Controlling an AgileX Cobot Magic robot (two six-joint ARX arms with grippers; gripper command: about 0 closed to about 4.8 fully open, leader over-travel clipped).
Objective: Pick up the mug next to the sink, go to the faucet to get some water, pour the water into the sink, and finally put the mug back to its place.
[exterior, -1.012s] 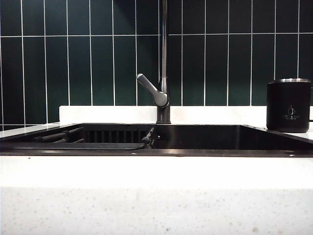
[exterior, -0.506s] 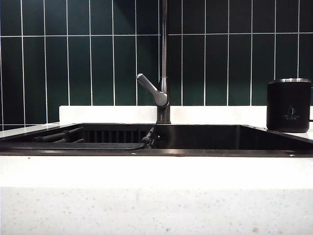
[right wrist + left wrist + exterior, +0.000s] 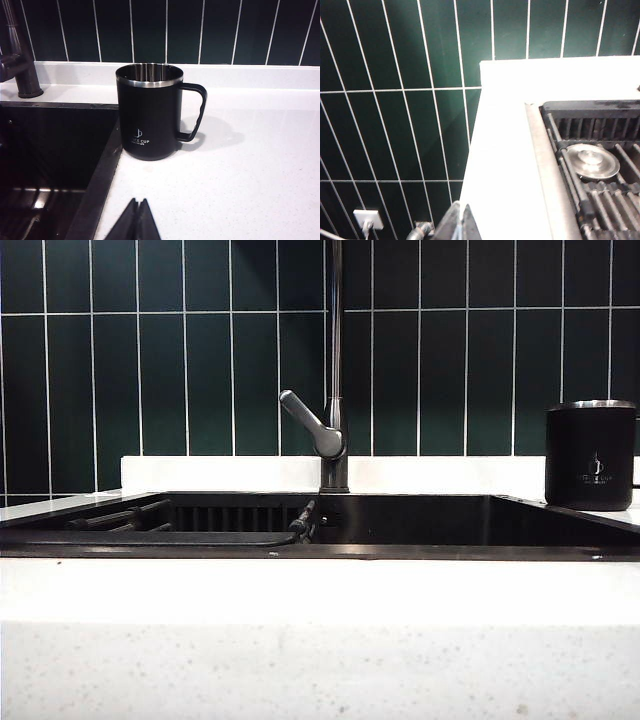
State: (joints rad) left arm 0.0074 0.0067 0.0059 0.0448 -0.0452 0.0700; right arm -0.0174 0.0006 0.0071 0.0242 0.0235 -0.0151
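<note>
The left gripper (image 3: 462,220) shows only in its own wrist view, its 2 fingers pressed together with nothing between them, above the white speckled countertop (image 3: 505,165) at the far left end of the sink. Ahead of it and to one side lie the dark rack bars (image 3: 600,200) inside the basin, with a round silver drain cover (image 3: 592,160) among them, well apart from the fingertips; behind the counter edge the dark green wall tiles (image 3: 395,125) drop to a white wall socket (image 3: 368,218). In the exterior view neither arm appears: the sink (image 3: 420,525) stretches across the middle, the faucet (image 3: 336,360) rises upright at its back rim with the grey lever handle (image 3: 312,425) angled up to the left, and no water runs. Further right, the mug (image 3: 590,455) stands upright on the countertop just beside the sink's right rim. The right gripper (image 3: 136,220) has its 2 fingers closed on nothing and hangs over the counter near the basin's edge, the matte black mug (image 3: 149,112) straight ahead of its tips but apart from them, handle (image 3: 195,112) turned away from the sink.
</note>
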